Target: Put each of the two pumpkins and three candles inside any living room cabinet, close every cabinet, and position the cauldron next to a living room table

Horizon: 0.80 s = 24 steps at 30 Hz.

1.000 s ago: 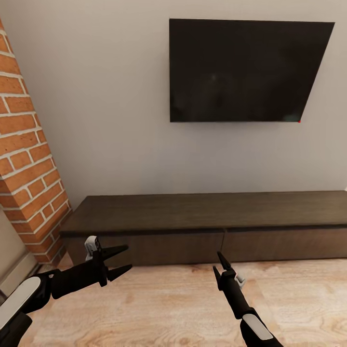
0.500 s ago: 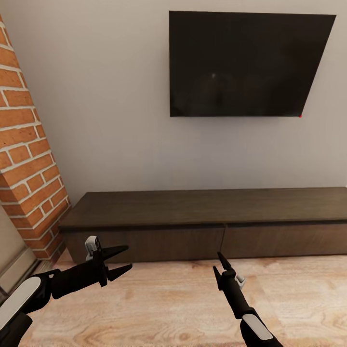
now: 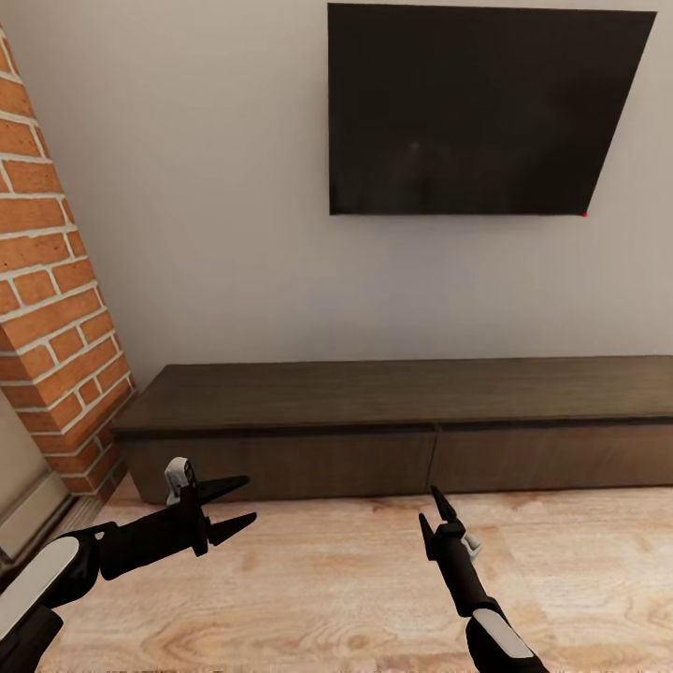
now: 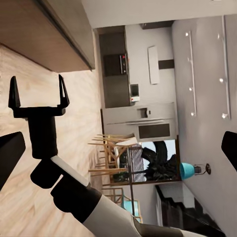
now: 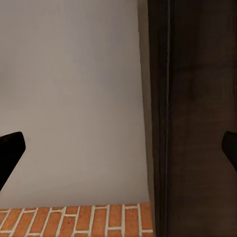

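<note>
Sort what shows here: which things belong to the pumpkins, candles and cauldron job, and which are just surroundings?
Job things:
- cabinet, both drawers shut, nothing on its top
- left gripper, open and empty
- right gripper, open and empty

Surroundings:
- television on the wall
- brick column
- wood floor
- kitchen units in the left wrist view

I'm seeing flat, even, bright rendering; a soft shadow is sitting under the cabinet point(image 3: 374, 411) top's front edge.
</note>
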Motion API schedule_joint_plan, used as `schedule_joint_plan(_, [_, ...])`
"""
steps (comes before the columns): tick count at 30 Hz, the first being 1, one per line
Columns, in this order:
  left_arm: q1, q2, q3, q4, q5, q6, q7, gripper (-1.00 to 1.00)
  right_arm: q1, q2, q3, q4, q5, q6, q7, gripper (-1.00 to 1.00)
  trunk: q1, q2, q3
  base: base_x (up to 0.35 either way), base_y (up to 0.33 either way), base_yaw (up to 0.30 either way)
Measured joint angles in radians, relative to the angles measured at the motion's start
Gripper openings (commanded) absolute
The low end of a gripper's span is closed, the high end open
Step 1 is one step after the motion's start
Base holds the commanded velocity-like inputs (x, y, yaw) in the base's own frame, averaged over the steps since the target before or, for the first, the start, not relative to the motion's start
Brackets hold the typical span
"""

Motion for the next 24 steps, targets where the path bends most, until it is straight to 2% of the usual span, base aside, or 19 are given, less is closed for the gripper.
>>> schedule_joint_plan(22, [0.0,-0.001,0.0,0.0,0.0,0.0,-0.001,1.0,0.0,0.001,-0.001,0.0,-0.003,0.0,0.0,1.0,0.01,-0.005,-0.085,0.0,0.0,0.0])
schedule_joint_plan(24, [0.0,0.0,0.0,-0.001,0.001,0.0,-0.001,1.0,0.0,0.001,-0.001,0.0,-0.003,0.0,0.0,1.0,0.01,-0.005,-0.085,0.0,0.0,0.0])
